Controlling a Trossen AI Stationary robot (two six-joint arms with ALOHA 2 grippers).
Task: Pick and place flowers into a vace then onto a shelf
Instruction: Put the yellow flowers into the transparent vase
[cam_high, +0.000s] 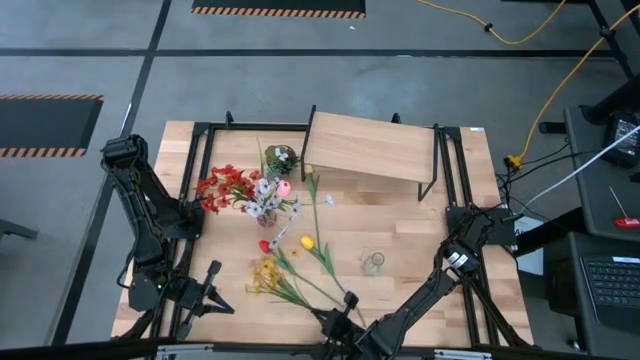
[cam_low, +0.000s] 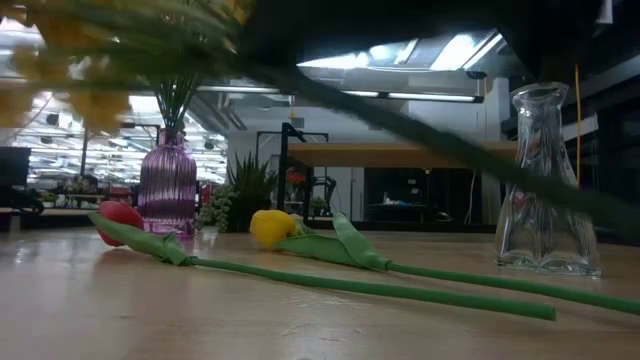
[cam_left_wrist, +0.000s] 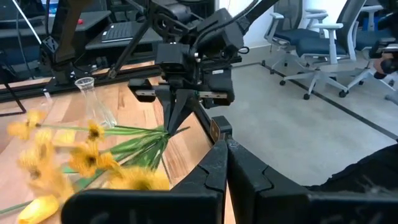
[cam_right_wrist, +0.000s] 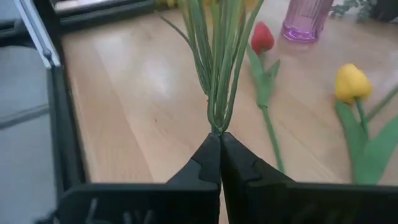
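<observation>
A bunch of yellow flowers on thin green stems hangs near the table's front edge, with my right gripper shut on it. That gripper also shows in the high view. A red tulip and a yellow tulip lie flat on the wood. Right of them an empty clear glass vase stands upright. A pink vase holding flowers stands in front of the shelf. My left gripper waits shut at the near left. My right gripper pinches the cut ends of the yellow bunch's stems between its two fingertips. The fingers slant down and lie in line with the stems. The stems fan out away from the fingers. The bunch is held off the table, with its blooms toward the table's left.
Red flowers and a green leafy bunch lie at the far left of centre. A pink tulip sits by the pink vase. The tulips' long stems cross the middle of the table. Black frame rails edge the table.
</observation>
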